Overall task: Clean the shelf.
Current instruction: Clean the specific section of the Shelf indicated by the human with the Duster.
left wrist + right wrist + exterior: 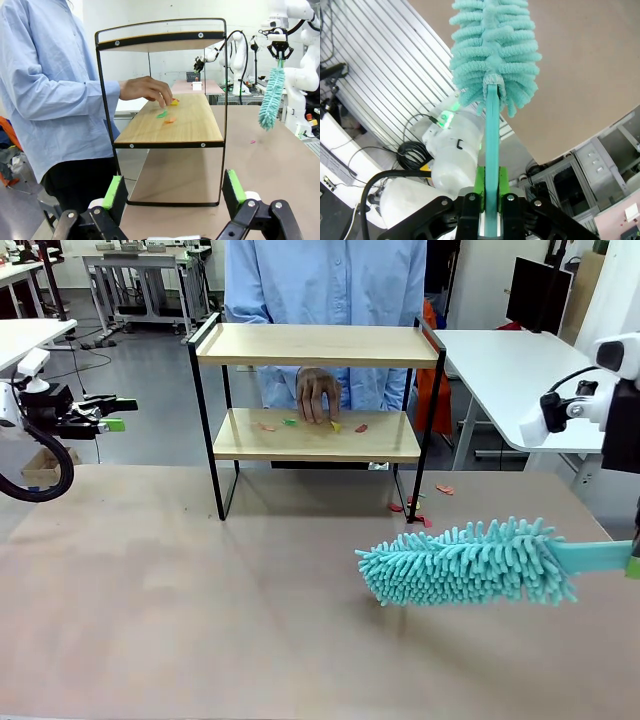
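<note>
Four scraps (290, 421) on one shelf (318, 345); one duster (470, 562).

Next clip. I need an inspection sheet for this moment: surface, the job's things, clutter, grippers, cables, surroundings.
Surface: brown table top, mostly bare.
Job's things: shelf upright at the far side; teal duster held just above the table, right of centre.
Clutter: coloured scraps on the lower board, with the person's hand among them; red scraps on the table by the shelf's front right leg.
Grippers: left gripper open, holding nothing; right gripper shut on the duster's handle.
Cables: black cable looped under the left arm.
Surroundings: white tables, a monitor.
</note>
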Robot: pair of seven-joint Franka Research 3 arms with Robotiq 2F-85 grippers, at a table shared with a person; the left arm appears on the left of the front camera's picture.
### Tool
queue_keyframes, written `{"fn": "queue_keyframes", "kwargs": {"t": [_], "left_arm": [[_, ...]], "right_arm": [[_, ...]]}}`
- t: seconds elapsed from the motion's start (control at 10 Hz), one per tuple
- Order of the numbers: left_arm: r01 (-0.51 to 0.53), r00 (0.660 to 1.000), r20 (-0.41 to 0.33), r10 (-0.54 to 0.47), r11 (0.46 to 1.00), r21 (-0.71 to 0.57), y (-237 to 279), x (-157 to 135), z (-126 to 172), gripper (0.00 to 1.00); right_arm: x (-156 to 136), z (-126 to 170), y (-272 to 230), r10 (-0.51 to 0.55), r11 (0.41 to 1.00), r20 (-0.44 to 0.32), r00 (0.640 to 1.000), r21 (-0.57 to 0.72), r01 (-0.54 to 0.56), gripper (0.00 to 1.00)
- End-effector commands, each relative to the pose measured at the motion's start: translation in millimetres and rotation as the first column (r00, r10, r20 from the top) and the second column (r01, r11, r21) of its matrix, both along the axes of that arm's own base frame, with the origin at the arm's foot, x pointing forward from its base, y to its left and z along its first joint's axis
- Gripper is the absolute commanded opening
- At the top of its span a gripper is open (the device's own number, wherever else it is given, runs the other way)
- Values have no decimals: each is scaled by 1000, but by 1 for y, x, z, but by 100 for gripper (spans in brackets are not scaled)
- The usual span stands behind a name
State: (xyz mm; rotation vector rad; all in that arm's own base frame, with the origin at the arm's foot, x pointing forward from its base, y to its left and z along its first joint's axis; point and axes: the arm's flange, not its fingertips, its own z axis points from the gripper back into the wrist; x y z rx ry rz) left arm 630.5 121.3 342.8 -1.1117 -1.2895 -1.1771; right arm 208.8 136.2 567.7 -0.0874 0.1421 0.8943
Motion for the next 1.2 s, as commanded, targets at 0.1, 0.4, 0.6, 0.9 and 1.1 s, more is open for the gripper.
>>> {"fn": "queue_keyframes", "kwargs": {"t": [0.1, 0.4, 0.6, 0.9, 1.1], "left_arm": [[-3, 1000, 4, 3, 1000, 4, 0, -1, 3, 100], [-3, 1000, 4, 3, 1000, 4, 0, -1, 3, 100], [-3, 1000, 4, 3, 1000, 4, 0, -1, 3, 100], [-3, 1000, 4, 3, 1000, 4, 0, -1, 3, 100], [-3, 1000, 4, 3, 1000, 4, 0, -1, 3, 100]], "right_arm": [[2, 40, 43, -132, 976, 1, 991, 172, 130, 13], [22, 55, 132, -375, 899, 15, 927, 250, 359, 13], [42, 42, 187, -494, 829, 26, 869, 314, 462, 13], [43, 32, 188, -340, 858, -25, 940, 400, 321, 13], [50, 28, 203, -472, 829, 10, 881, 345, 440, 13]]}}
